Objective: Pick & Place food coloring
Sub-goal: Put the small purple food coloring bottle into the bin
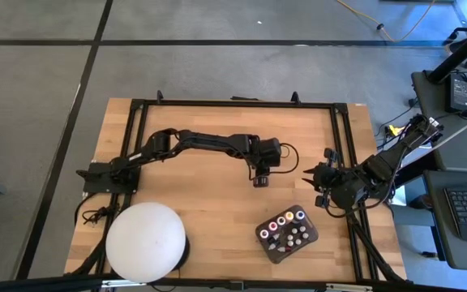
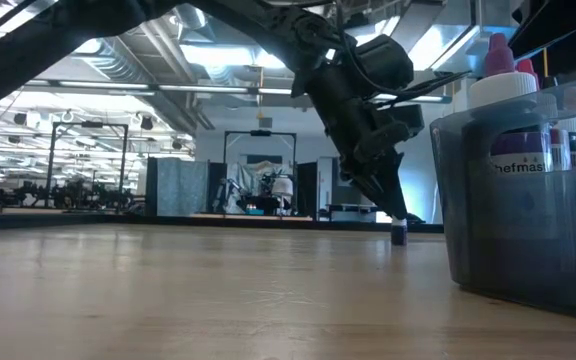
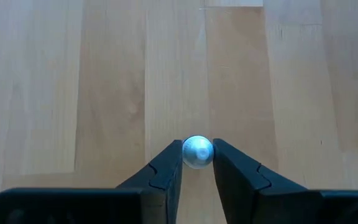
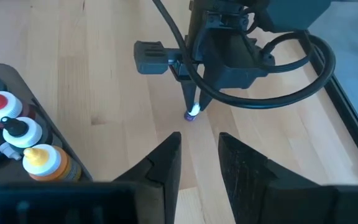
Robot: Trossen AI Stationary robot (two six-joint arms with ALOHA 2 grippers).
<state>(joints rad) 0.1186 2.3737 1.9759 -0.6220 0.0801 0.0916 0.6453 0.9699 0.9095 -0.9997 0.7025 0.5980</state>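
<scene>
Standing upright on the bare wooden bench (image 1: 217, 203), near its middle, a tiny food coloring bottle (image 3: 197, 152) sat between the fingertips (image 3: 166, 171) of the left hand (image 1: 259, 182). From the left wrist view its round pale top showed just between the two dark tips, which flanked it closely; whether they pressed on it or had a sliver of clearance could not be told. The low view showed the left arm angled down over the small dark bottle, which rested on the bench surface.

Nothing lay between that bottle and the dark grey tray (image 1: 267, 243), which sat apart from it toward the front right of the bench and held the rest of the food coloring set (image 1: 287, 229), caps of white, red, orange and dark colours standing upright in rows. On one bottle in the tray, seen close in the low view, part of a label read "chefmas", the remainder cut off.

A big white dome (image 1: 146, 242) occupied the front left corner, well apart from both the tray and the lone bottle.

The right hand (image 4: 197, 155) waited at the right edge of the bench, its fingers slightly apart and holding nothing, pointed toward the left hand.
</scene>
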